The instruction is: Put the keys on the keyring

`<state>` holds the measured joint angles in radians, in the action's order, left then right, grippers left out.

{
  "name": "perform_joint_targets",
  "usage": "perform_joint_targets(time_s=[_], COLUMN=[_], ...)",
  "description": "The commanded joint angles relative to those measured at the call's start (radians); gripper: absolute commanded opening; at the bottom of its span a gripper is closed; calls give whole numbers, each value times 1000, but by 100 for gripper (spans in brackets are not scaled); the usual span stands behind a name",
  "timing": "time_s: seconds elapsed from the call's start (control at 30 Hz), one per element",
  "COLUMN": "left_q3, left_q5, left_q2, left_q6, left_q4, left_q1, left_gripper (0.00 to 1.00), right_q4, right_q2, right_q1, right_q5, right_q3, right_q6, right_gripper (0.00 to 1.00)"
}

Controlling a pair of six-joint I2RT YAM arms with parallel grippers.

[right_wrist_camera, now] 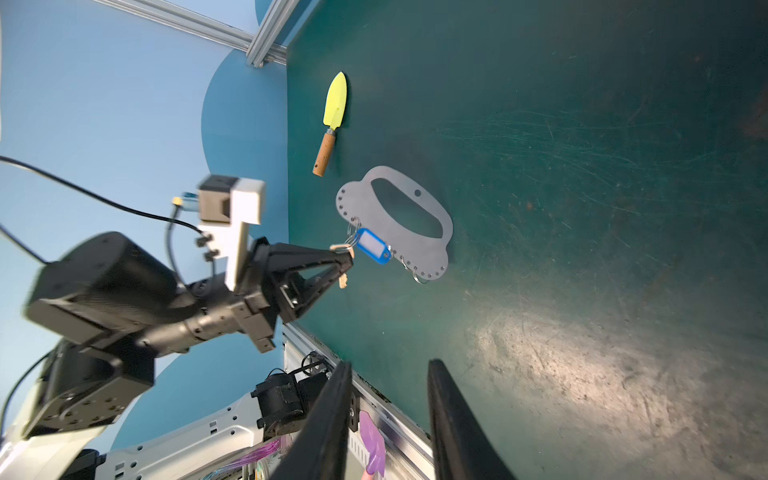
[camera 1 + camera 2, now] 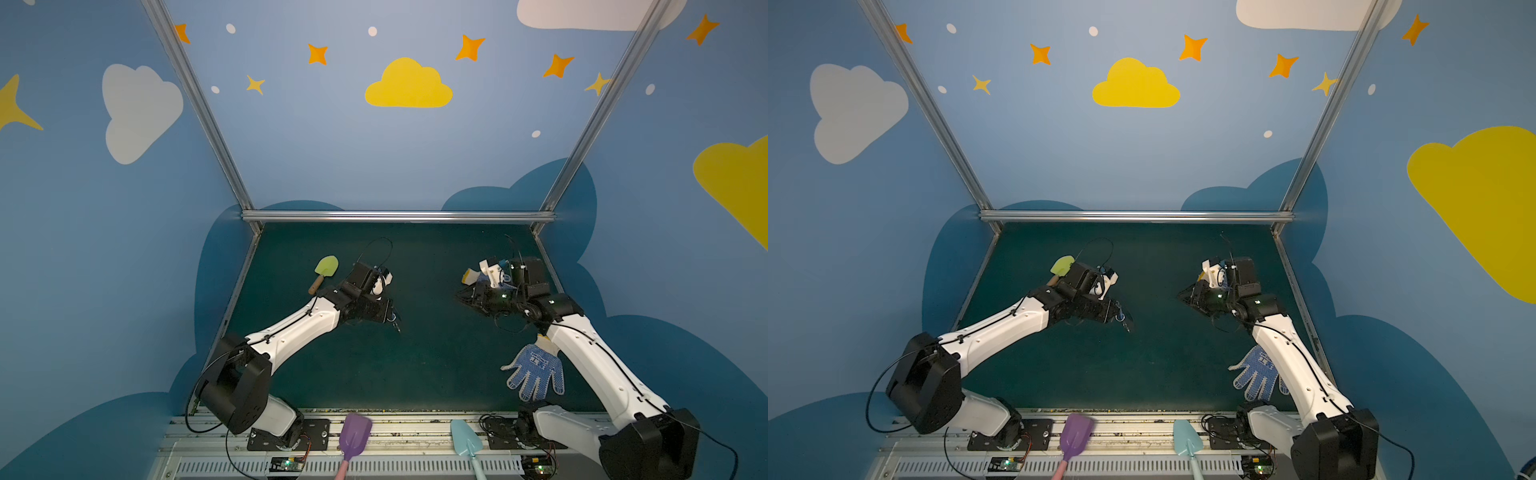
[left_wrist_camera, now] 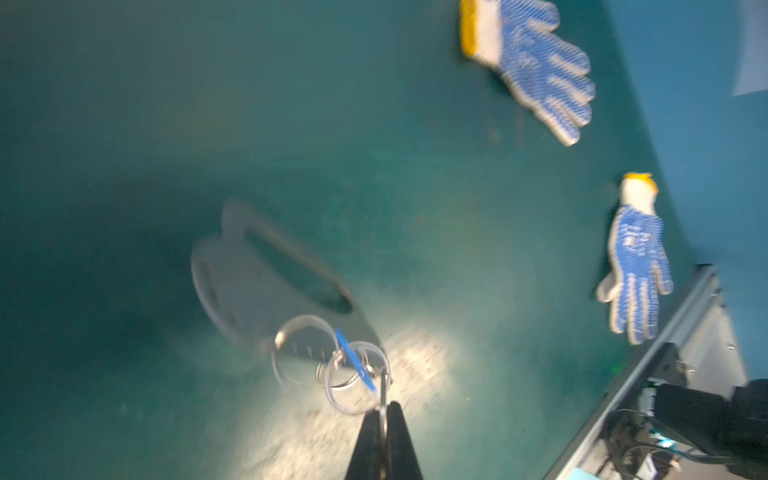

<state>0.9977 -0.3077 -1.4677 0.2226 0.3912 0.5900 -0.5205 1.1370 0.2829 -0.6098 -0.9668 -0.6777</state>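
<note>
The keys (image 1: pixel 374 246) were held at the tips of the left gripper (image 1: pixel 348 261), whose jaws were pressed together on the metal end of the bunch. Their blue tag was seen across the holed edge of the keyring (image 1: pixel 415 251). The keyring was hanging above the green mat (image 1: pixel 582 166), with small metal rings (image 1: pixel 419 276) hung from that same edge. In the left wrist view, which was blurred, the keys (image 3: pixel 353 365) were shown just ahead of the closed left gripper (image 3: pixel 384 409), with the keyring (image 3: pixel 249 286) beyond them.

In both top views the left gripper (image 2: pixel 395 322) (image 2: pixel 1125 320) was placed near the middle of the frame, a little below mid-height. The right gripper (image 2: pixel 462 297) was placed right of centre, well apart from it. Its fingers (image 1: pixel 332 415) were set moderately apart, and nothing was held between them.

A yellow-green trowel (image 2: pixel 326 266) was laid left of centre beside the left arm. One dotted glove (image 2: pixel 536 370) was spread at the lower right of the frame, and a second glove (image 3: pixel 536 62) was laid farther off. A purple scoop (image 2: pixel 354 432) and a pale blue scoop (image 2: pixel 465 440) were rested on the rail at the bottom edge.
</note>
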Motion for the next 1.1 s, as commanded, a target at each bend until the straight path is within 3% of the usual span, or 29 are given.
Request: perform_joint_targets(time_s=[0.0, 0.17, 0.37, 0.63, 0.8, 0.87, 0.9, 0.93, 1.0, 1.03, 1.07], left_q3=[-45, -98, -106, -172, -162, -135, -119, -104, -76, -59, -42], left_q5=[65, 172, 139, 128, 177, 228, 263, 300, 380, 422, 465], left_q2=[82, 155, 115, 159, 216, 246, 261, 275, 308, 319, 327], left_q6=[29, 105, 139, 217, 248, 277, 289, 283, 253, 241, 226], left_q4=[56, 101, 201, 174, 169, 176, 181, 182, 180, 181, 185], left_q1=[-12, -21, -23, -20, -23, -24, -24, -25, -31, -39, -53], left_gripper=[3, 5, 6, 5, 29, 47, 62, 100, 100, 100, 100], right_q4=[10, 22, 13, 14, 8, -23, -37, -53, -72, -73, -84], right_q2=[10, 27, 26, 19, 22, 21, 18, 13, 11, 9, 10], right_q1=[-3, -1, 0, 0, 5, 17, 22, 24, 22, 22, 22], right_q5=[-17, -27, -27, -26, -25, 20, 63, 112, 190, 233, 292], right_q3=[-36, -39, -49, -38, -26, -35, -39, -43, -54, -59, -67], right_q6=[12, 7, 13, 17, 59, 122, 150, 175, 206, 231, 250], right_gripper=[33, 33, 32, 32, 33, 34, 37, 40, 53, 79, 83])
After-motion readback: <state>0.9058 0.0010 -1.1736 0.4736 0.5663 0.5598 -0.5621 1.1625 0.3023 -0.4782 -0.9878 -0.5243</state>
